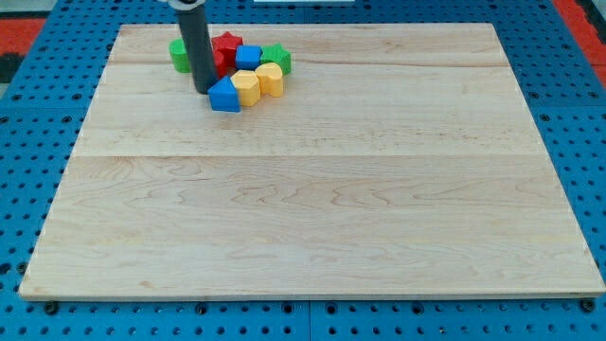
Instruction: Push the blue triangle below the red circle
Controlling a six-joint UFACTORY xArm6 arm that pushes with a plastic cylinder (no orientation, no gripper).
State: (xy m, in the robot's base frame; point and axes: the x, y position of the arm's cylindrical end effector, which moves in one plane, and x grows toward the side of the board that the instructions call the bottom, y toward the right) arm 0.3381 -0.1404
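One contact governs the push: my tip [204,90] holds nothing and sits touching the upper-left edge of the blue triangle [225,96], toward the view's top left. Behind the rod, a red block [220,59], probably the red circle, lies partly hidden just above the triangle.

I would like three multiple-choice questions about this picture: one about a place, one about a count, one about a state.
1. Where is the cluster of blocks?
A. the board's top left
B. the board's centre
C. the board's bottom right

2. How many yellow blocks show?
A. none
B. two
C. four

3. My tip is:
A. far from every block
B. beside the blue triangle, on its left
C. out of view

Answers: 1 A, the blocks crowd the wooden board's upper left. 2 B, two yellow blocks lie side by side. 3 B, my tip stands by the blue triangle.
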